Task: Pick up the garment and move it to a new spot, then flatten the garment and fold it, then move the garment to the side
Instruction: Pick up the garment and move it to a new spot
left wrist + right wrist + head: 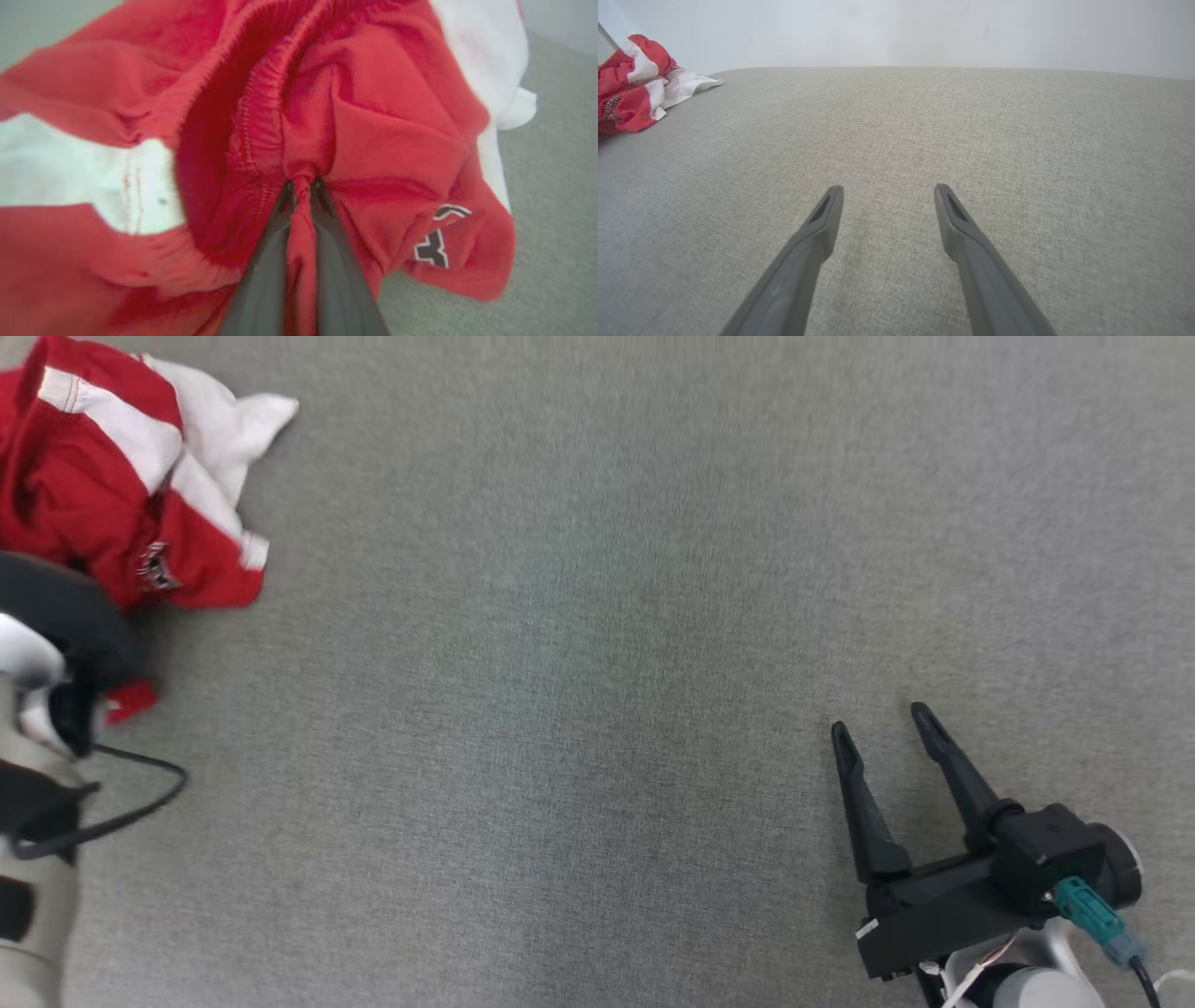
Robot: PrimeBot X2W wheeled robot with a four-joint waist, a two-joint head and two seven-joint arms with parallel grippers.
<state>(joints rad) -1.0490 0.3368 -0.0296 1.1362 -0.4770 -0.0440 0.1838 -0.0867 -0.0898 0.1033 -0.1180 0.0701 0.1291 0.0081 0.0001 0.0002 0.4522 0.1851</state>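
Head view: garment (112,476) cut off by left and top edges, its lower part hidden under left arm (28,747). Left wrist view: cloth blurred; left gripper (302,183) tips buried in a pinched fold; logo (437,238) half tucked under, unreadable. Right wrist view: garment cut by left edge.

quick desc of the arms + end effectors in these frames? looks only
Right end effector: two long, tapered dark grey fingers with slotted tips on a black boxy body; teal connector with a dark lead, white wrist behind. Left end effector: same dark grey fingers. Left forearm: pale silver with black bands, looping black cable.
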